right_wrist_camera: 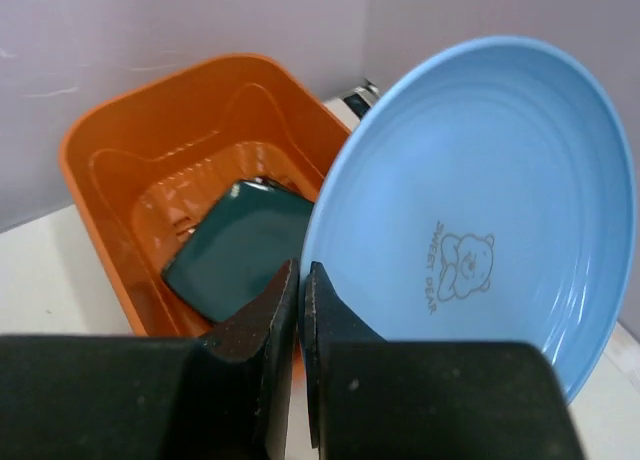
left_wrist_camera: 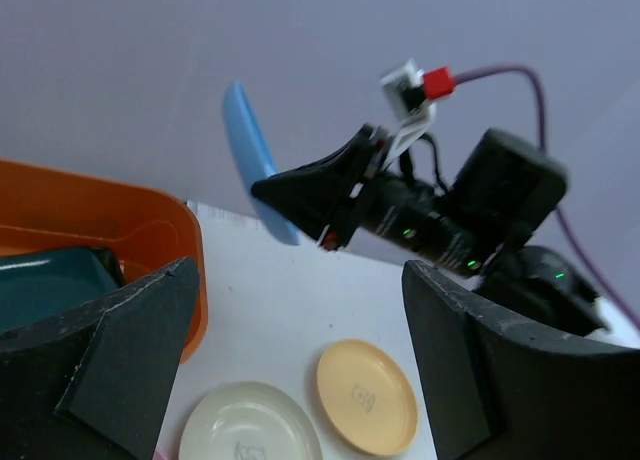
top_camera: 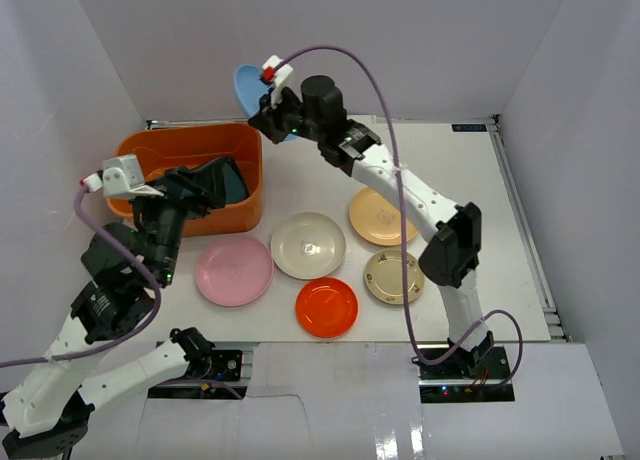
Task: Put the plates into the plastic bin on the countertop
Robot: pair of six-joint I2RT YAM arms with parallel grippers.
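The light blue plate (top_camera: pixel 250 88) is off the surface (top_camera: pixel 480 230), pinched at its rim by the right gripper (top_camera: pixel 270 120), whose fingers are closed to a narrow slit on the edge at about 7 o'clock of the plate face as the right wrist view shows it. The plate stands steeply tilted, nearly on edge, in the air at about 1 o'clock from the plastic bin (top_camera: pixel 190 130), just beyond the bin's far right corner. The bin occupies the 10 o'clock area of the surface and holds a dark teal plate (top_camera: pixel 235 180) lying on its slotted floor. The left gripper (top_camera: pixel 205 185) hangs over the bin with its jaws spread wide and nothing between them. The pink plate (top_camera: pixel 233 270), cream plate (top_camera: pixel 308 245), orange-red plate (top_camera: pixel 326 307), tan plate (top_camera: pixel 380 217) and beige patterned plate (top_camera: pixel 393 277) lie flat near the centre of the surface, from 6 to 3 o'clock of the bin. Handling assessment: the plates appear rigid, light and glossy, so a smooth finger can slip on them, and an edge pinch lets the plate swing about the contact point. Grasp at the raised rim. The material cannot be determined; treat it as breakable and release low inside the bin.
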